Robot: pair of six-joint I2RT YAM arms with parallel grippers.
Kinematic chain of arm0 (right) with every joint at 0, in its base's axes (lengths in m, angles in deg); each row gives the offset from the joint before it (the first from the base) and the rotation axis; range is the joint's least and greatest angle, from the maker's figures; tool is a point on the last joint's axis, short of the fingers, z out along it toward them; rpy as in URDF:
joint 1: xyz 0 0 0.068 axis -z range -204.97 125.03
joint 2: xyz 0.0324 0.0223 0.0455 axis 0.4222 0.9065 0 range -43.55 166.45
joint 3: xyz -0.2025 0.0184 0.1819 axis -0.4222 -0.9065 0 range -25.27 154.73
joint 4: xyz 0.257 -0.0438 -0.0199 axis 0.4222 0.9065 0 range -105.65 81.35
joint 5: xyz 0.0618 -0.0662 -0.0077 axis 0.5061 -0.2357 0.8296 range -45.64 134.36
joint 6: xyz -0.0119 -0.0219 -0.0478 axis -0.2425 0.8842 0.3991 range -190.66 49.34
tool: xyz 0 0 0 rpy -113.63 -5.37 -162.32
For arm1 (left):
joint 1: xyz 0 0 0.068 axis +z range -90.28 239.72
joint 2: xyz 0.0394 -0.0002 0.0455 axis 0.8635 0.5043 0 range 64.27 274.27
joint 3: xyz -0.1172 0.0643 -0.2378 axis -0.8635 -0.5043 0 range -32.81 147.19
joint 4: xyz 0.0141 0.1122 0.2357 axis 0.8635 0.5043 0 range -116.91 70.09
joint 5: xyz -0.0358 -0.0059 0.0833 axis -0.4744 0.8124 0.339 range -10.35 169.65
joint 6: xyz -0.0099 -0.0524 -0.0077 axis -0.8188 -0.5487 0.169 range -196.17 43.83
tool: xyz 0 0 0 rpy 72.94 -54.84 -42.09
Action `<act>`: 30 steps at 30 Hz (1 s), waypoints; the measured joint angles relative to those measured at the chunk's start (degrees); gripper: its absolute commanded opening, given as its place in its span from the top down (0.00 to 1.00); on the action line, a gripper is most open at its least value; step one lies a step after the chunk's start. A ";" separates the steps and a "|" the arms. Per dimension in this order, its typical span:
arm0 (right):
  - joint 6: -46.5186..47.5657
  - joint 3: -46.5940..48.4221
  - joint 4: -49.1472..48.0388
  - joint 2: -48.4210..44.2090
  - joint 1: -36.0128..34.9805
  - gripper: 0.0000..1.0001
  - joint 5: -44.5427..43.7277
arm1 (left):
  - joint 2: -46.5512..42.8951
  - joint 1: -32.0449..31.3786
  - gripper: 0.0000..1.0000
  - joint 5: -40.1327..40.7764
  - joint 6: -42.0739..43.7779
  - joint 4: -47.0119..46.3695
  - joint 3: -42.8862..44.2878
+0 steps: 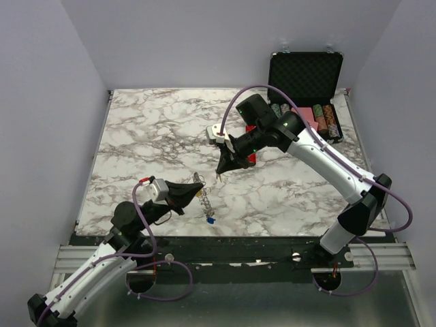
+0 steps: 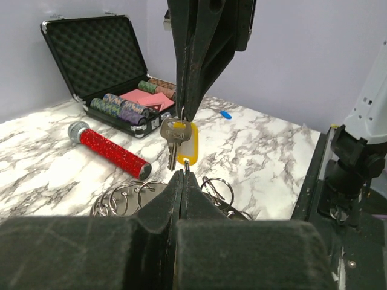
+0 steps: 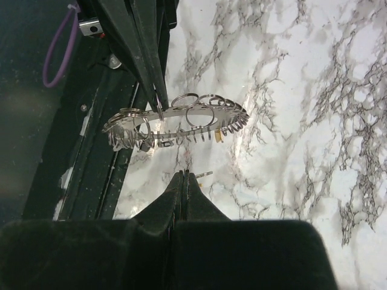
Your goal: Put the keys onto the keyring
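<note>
Left pincer: shut, its tips pinching the rim of the keyring near the front edge of the worktop.
Keyring: held at the left pincer's tip, its small wire loops fanning out on both sides of the fingers. Whether its far side rests on the marble cannot be told.
Blue-headed key: lies loose on the worktop, just in front of the keyring and apart from both pincers.
Right pincer: shut, pointing down over the middle of the worktop and gripping the yellow-headed key by its head.
Yellow-headed key: hangs blade down from the right pincer, close above the keyring but not touching it.
Red cylinder: lies on its side just behind the right pincer, silver cap towards the case. The pincer partly hides it from above.
Case: open at the far right corner, well apart, with poker chips inside.
</note>
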 measured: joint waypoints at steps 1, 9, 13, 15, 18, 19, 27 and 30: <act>0.50 0.17 0.50 0.00 0.00 1.00 -0.31 | 0.26 0.00 1.00 0.00 0.85 0.42 0.11; -2.64 -13.42 -15.69 -9.40 0.07 1.00 -1.81 | 2.93 0.00 1.00 0.00 8.15 -1.44 0.66; -4.48 -20.48 -26.03 -14.43 0.07 1.00 -2.05 | 5.77 0.02 1.00 -0.07 12.24 -3.76 0.66; -3.65 -22.73 -29.81 -15.56 -0.02 1.00 -2.19 | 7.19 0.02 1.00 -0.20 13.86 -4.85 0.66; -1.16 -25.22 -33.14 -15.96 -0.37 1.00 -2.23 | 9.18 0.02 1.00 -0.55 16.57 -5.62 1.09; -0.04 -26.03 -33.99 -15.96 -0.55 1.00 -2.25 | 9.70 0.02 1.00 -0.79 17.66 -5.55 1.49; 5.31 -30.38 -38.34 -16.00 -1.20 1.00 -4.81 | 10.80 0.07 1.00 -3.45 23.96 -6.93 2.91; 5.79 -32.59 -41.48 -16.48 -1.20 1.00 -5.90 | 10.86 0.07 1.00 -4.44 24.92 -7.52 2.91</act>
